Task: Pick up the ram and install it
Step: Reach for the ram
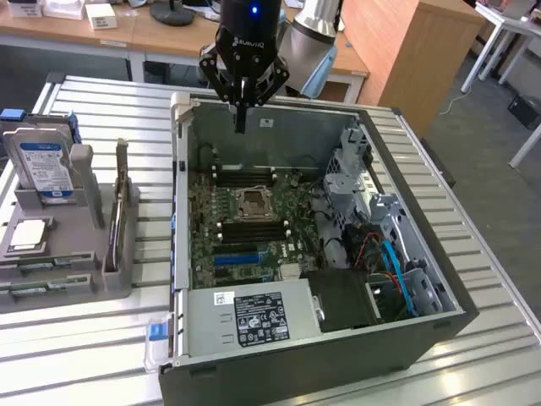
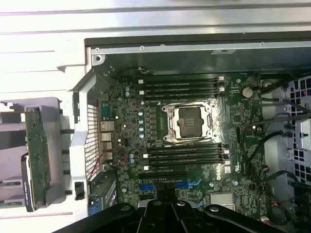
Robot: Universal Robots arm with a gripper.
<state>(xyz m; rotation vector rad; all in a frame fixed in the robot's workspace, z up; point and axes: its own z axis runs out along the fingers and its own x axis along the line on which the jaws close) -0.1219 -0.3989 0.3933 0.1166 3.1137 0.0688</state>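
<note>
PSU [image 1: 254,317] w/ black label sits at the near end of the open PC case [image 1: 296,376]; motherboard [image 1: 207,245] lies just beyond it. Status: pick not done, install not done. We find the ram [image 2: 36,145] low at the near side of the grey parts stand [image 1: 76,254], outside the case on the exterior view's left, w/ nothing touching it. Gripper [image 1: 241,121] hovers over the far wall of the case, fingers closed together w/ nothing between them, i.e. empty. Counts: 1 arm, 1 gripper, 1 expansion card upright in the stand, 2 ram sticks (greenish strips low on the stand's near face), 1 hard drive [image 1: 44,165], 1 CPU chip [image 1: 27,234], 1 CPU socket [image 2: 188,121], 2 banks of black memory slots [image 2: 182,87], one on the far side & one on the near side of the socket, approx 4 slots per bank by our count. All slots look empty. Our judgement: whole task is left, i.e. grasp the ram, carry it to a slot & seat it.
</note>
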